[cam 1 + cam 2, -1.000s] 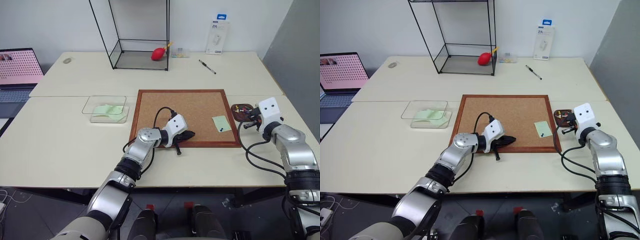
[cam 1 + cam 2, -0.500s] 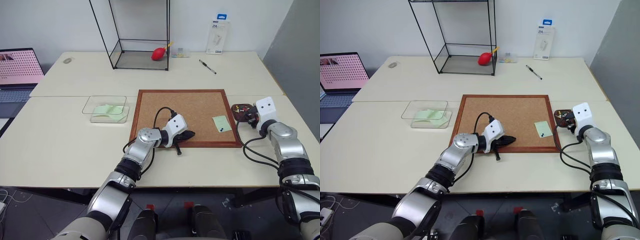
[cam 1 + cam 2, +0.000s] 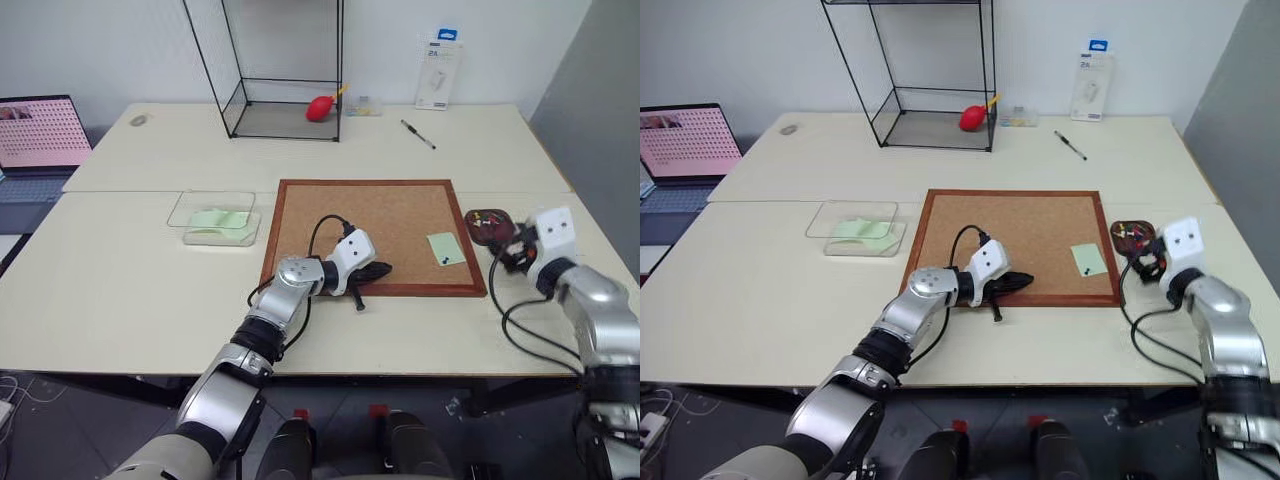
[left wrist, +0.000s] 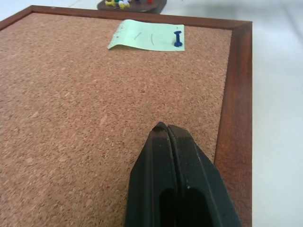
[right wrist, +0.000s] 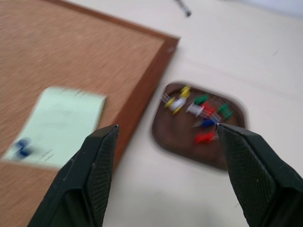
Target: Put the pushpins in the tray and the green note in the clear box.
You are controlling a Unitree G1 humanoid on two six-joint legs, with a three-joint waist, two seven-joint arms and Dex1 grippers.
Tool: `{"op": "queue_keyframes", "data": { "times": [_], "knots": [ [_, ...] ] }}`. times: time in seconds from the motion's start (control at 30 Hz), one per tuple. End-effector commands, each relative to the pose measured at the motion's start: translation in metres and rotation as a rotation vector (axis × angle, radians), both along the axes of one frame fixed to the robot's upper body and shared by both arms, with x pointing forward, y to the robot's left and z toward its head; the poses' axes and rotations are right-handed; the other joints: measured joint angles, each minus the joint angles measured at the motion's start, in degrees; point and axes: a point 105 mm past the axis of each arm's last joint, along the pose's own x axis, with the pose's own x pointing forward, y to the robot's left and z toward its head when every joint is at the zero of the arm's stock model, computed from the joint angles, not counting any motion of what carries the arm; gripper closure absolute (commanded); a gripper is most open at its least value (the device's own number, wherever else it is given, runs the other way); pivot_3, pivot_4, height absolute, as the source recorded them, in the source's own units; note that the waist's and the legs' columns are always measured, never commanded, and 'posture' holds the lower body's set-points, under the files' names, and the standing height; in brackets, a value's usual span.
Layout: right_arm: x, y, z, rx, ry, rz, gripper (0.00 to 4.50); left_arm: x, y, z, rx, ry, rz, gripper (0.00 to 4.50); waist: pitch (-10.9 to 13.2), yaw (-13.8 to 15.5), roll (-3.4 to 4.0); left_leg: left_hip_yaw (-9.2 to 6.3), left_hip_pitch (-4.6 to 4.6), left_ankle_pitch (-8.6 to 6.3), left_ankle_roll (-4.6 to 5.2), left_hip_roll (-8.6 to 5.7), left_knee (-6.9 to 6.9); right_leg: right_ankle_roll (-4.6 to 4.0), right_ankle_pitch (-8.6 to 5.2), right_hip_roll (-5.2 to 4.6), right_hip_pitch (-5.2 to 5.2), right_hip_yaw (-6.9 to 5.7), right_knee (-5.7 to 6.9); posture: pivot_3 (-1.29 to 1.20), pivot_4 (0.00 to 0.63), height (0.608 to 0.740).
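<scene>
- On the corkboard [image 3: 365,235]: green note [image 3: 443,247], held by one blue pushpin [image 4: 178,39], so it cannot go to the clear box [image 3: 214,217] yet.
- Right gripper [image 5: 163,142]: jaws spread, empty, above the tray [image 5: 201,125].
- Left gripper [image 4: 166,142]: closed, empty, resting low over cork.
- Right wrist view: coloured pins in tray, unreadable from head cameras.

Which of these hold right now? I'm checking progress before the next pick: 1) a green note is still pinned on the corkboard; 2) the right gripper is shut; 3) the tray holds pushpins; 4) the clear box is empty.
1) True: the green note lies on the corkboard with a blue pushpin in it.
2) False: the right gripper is open, near the tray.
3) True: several coloured pins lie in it.
4) False: the clear box already holds a green sheet.
</scene>
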Motion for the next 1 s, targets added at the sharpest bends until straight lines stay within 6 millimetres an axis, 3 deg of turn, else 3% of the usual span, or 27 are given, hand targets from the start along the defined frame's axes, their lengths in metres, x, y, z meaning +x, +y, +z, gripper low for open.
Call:
{"op": "queue_keyframes", "data": {
  "times": [0.03,0.17,0.43,1.0],
  "knots": [
    [-0.011,0.029,0.009,0.020,-0.020,0.107,1.01,-0.009,0.004,-0.030,0.059,0.092,0.011,4.50,-0.02,-0.05,0.04,0.00,0.00,0.00,0.00,0.00,0.01,0.01,0.01,0.00,0.00,0.00,0.00,0.00,0.150,0.740],
    [-0.014,0.044,-0.004,0.029,0.018,0.146,1.01,-0.009,0.003,-0.031,0.059,0.092,0.009,4.50,-0.04,0.06,0.04,-0.03,0.01,0.01,0.01,0.01,0.02,0.03,0.01,0.01,0.01,-0.04,0.00,0.00,0.150,0.740],
    [-0.001,0.054,-0.010,0.044,0.021,0.151,1.01,-0.008,0.003,-0.030,0.060,0.092,0.011,4.50,-0.04,0.15,0.04,-0.05,-0.03,0.00,0.01,-0.01,0.01,0.02,0.01,0.00,0.00,-0.06,-0.04,0.00,0.150,0.740],
    [0.005,0.051,-0.012,0.061,0.022,0.152,4.25,-0.011,0.006,-0.032,0.070,0.090,0.007,4.50,-0.04,0.12,0.03,-0.06,-0.03,0.00,0.01,0.00,0.01,0.02,0.01,0.00,0.00,-0.07,-0.04,0.00,0.150,0.740]
  ]
}}
